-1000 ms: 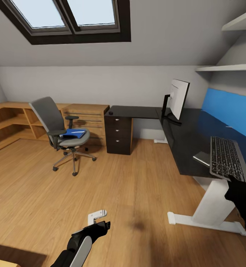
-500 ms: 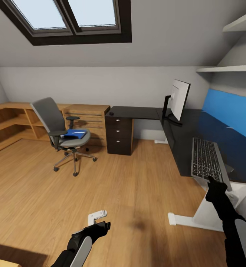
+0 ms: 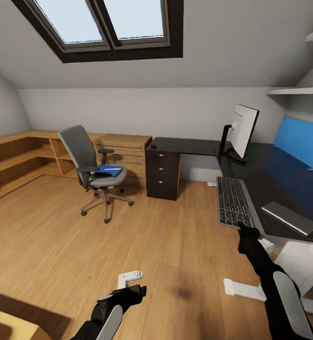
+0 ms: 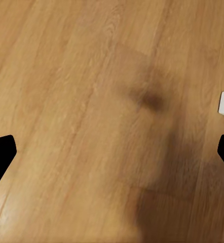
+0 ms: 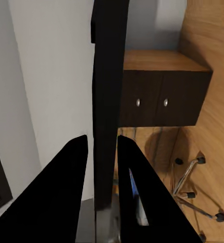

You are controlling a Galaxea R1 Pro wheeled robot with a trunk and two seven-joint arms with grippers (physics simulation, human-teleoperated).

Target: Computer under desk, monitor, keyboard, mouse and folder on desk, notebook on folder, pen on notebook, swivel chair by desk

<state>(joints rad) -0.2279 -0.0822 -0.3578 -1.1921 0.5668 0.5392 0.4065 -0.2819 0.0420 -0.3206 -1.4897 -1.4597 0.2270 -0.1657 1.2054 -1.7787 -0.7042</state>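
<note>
Keyboard (image 3: 233, 202) pinched in right hand (image 3: 245, 228) at tabletop (image 3: 269, 174) edge near monitor (image 3: 242, 130); left hand (image 3: 129, 277) agape, empty.

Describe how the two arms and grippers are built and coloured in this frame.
Both arms are glossy black with a rounded white shell panel on the forearm. The left gripper has black fingers on a black wrist; the right gripper looks black, its fingers broad, dark, tapering blades. No cables or markings visible.
</note>
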